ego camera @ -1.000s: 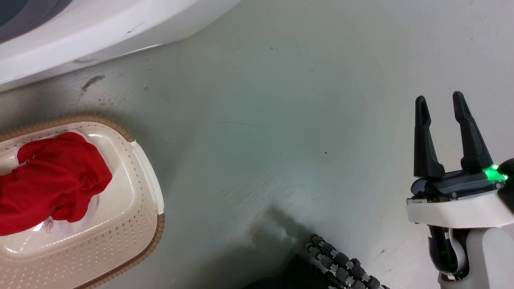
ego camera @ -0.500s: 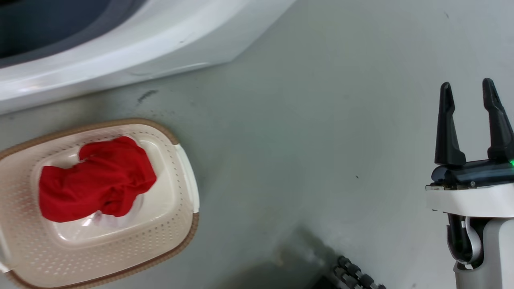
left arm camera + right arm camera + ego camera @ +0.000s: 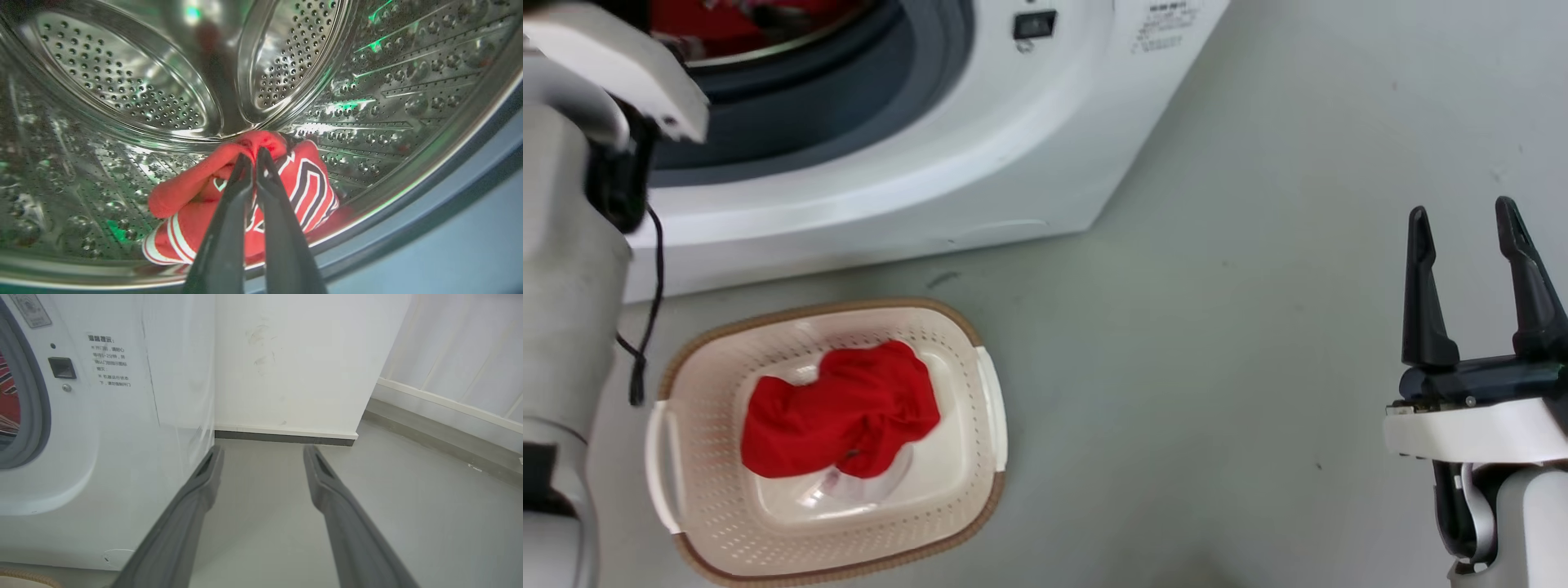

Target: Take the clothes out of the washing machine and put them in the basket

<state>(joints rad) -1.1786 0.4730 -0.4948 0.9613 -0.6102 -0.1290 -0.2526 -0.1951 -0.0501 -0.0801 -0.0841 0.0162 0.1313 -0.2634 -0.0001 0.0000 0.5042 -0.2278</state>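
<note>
Left end effector (image 3: 253, 156) is deep in the washing machine (image 3: 947, 163), inside the steel drum (image 3: 122, 94). Its two fingers are drawn almost together, tips right against the top fold of a red striped garment (image 3: 294, 183). Fabric is pinched between them. The garment hangs from them, spreading below and to both sides of the fingertips.

Over to the right end effector (image 3: 1462, 214): fingers spread wide, nothing between them, held above bare floor (image 3: 1192, 343). The machine's front stands off to its left.

Well away on that same side sits the basket (image 3: 984, 490), just before the machine, with a second red garment (image 3: 841, 408) bunched in its middle.
</note>
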